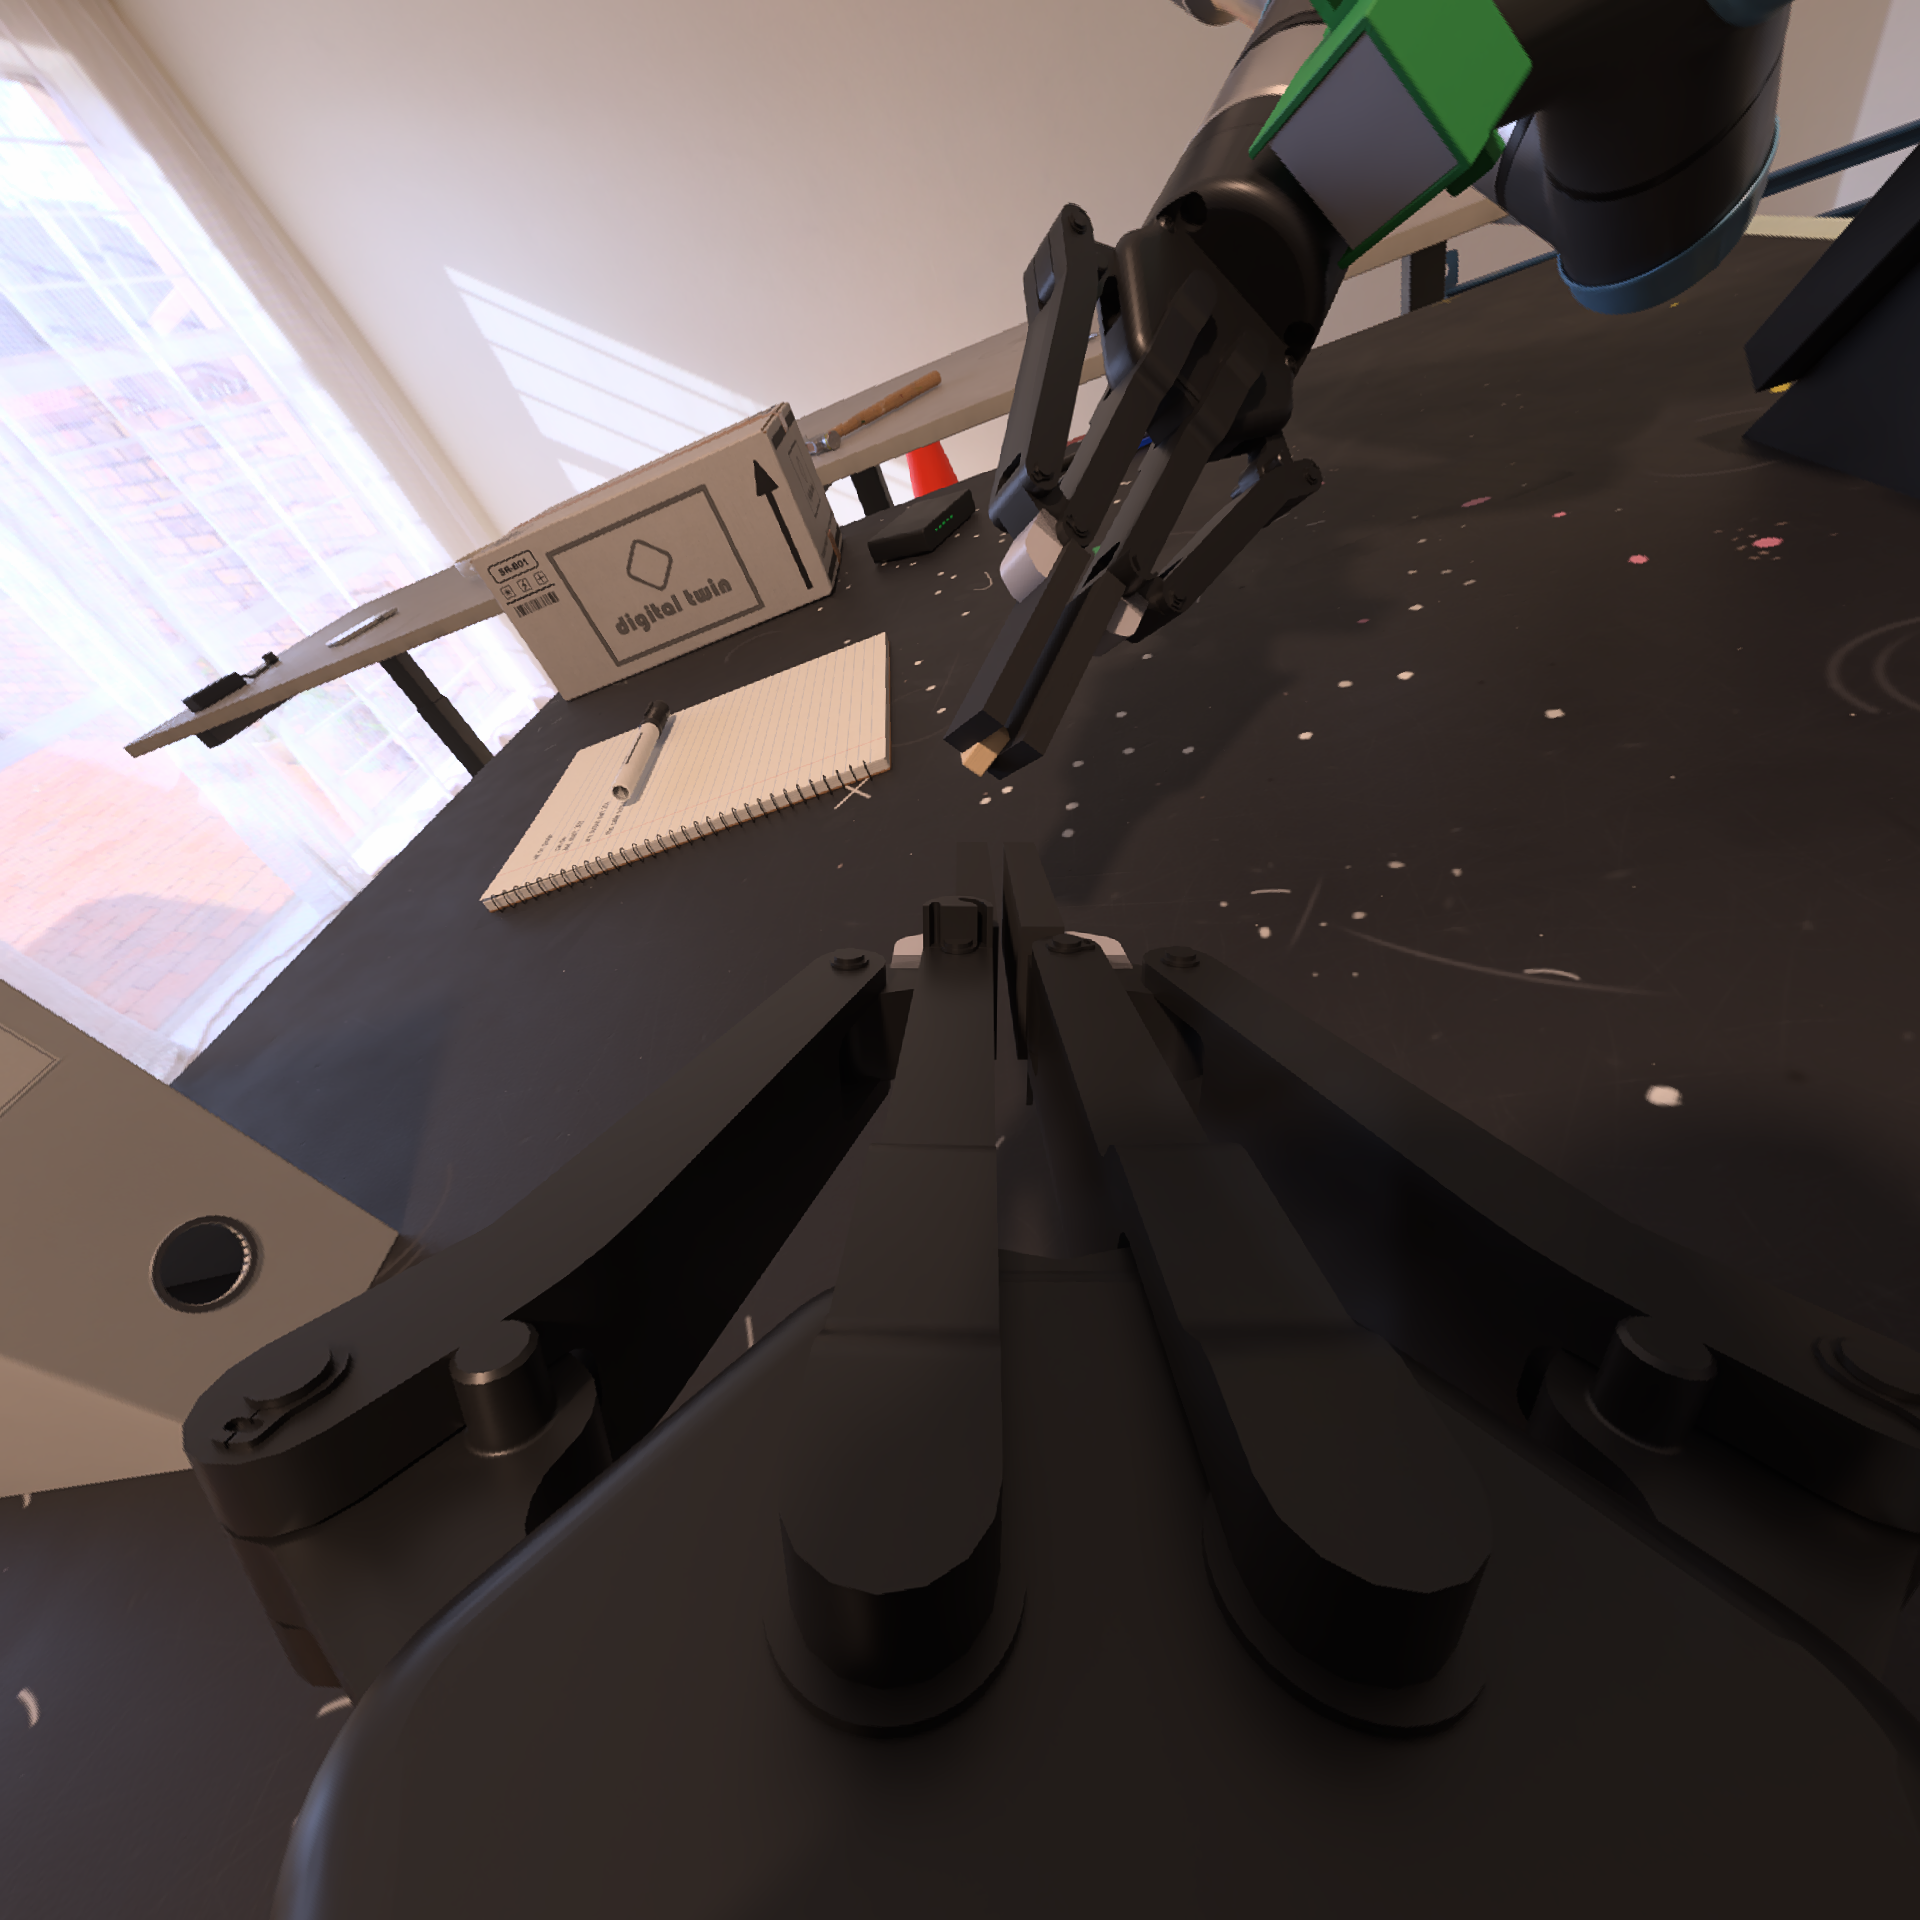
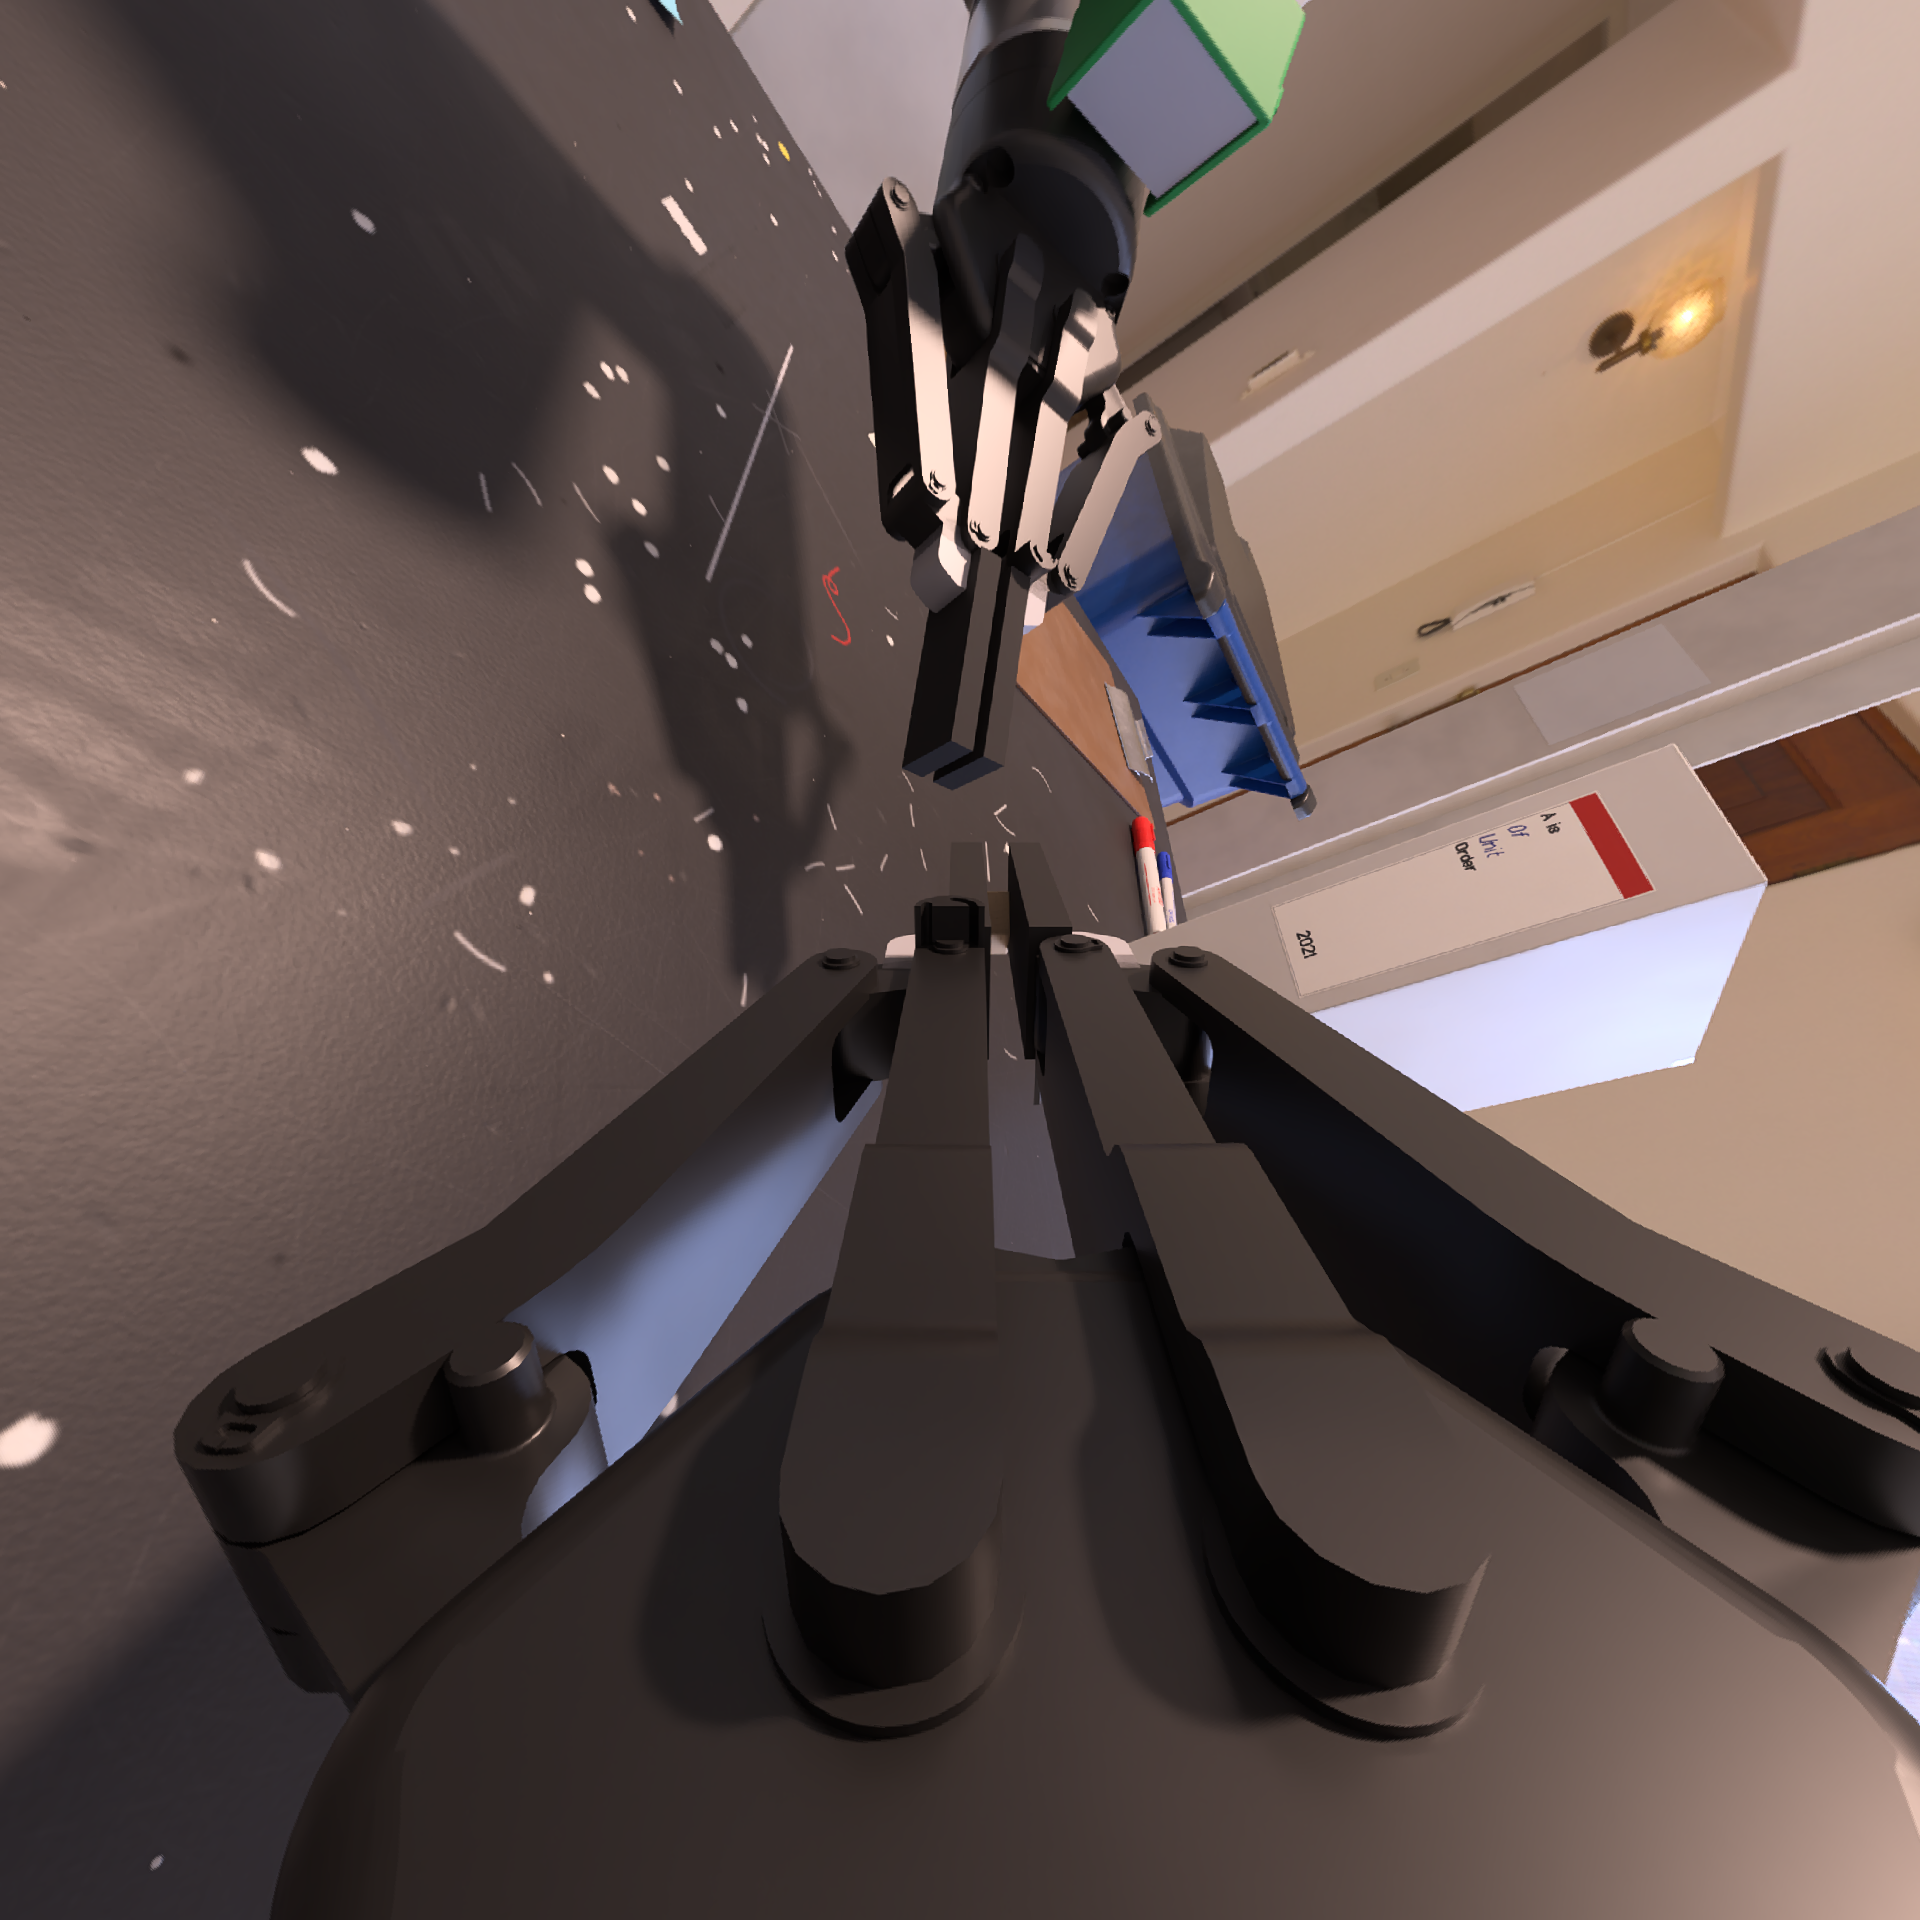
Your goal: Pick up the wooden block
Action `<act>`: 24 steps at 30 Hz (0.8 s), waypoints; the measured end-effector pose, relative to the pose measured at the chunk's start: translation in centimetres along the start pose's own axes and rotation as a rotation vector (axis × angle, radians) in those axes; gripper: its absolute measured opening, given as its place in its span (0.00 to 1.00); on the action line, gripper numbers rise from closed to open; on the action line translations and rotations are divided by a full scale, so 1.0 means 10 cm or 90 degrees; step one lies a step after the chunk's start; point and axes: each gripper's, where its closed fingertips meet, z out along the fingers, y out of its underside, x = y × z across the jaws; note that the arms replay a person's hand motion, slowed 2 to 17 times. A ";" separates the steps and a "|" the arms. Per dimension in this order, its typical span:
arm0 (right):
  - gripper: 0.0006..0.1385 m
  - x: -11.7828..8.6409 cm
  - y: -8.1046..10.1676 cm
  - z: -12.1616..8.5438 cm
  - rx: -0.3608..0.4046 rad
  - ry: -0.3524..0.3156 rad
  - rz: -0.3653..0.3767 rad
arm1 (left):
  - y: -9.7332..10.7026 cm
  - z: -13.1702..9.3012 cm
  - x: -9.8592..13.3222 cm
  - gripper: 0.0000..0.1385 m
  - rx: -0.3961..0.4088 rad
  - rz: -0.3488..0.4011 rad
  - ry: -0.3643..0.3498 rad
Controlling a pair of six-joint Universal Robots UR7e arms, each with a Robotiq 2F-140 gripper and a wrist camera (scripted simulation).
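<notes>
Jaws of left gripper (image 1: 1006, 883) clenched on nothing; ahead, right gripper (image 1: 987, 750) pinching the wooden block (image 1: 981, 756), only its pale tip showing, lifted off the dark table (image 1: 1455, 831). Left of those jaws, notebook (image 1: 707, 769). From right wrist, block hidden between own fingers (image 2: 971, 873).

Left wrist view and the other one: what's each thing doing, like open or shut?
Right gripper: shut on the block.
Block: pinched at the fingertips.
Left gripper: shut, empty.
Notebook: open, lying flat.
Pen: capped, lying on the notebook.
Box: shut.
Lamp: lit.
</notes>
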 end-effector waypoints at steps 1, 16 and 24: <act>0.05 0.00 0.01 0.00 -0.004 0.000 -0.003 | 0.00 0.00 0.00 0.03 0.000 0.000 0.000; 0.05 -0.03 0.01 0.03 -0.016 -0.014 -0.016 | 0.00 0.00 0.00 0.03 -0.001 0.000 -0.001; 0.05 -0.03 0.00 0.03 -0.018 -0.018 -0.018 | 0.00 -0.01 0.00 0.03 -0.003 0.002 -0.003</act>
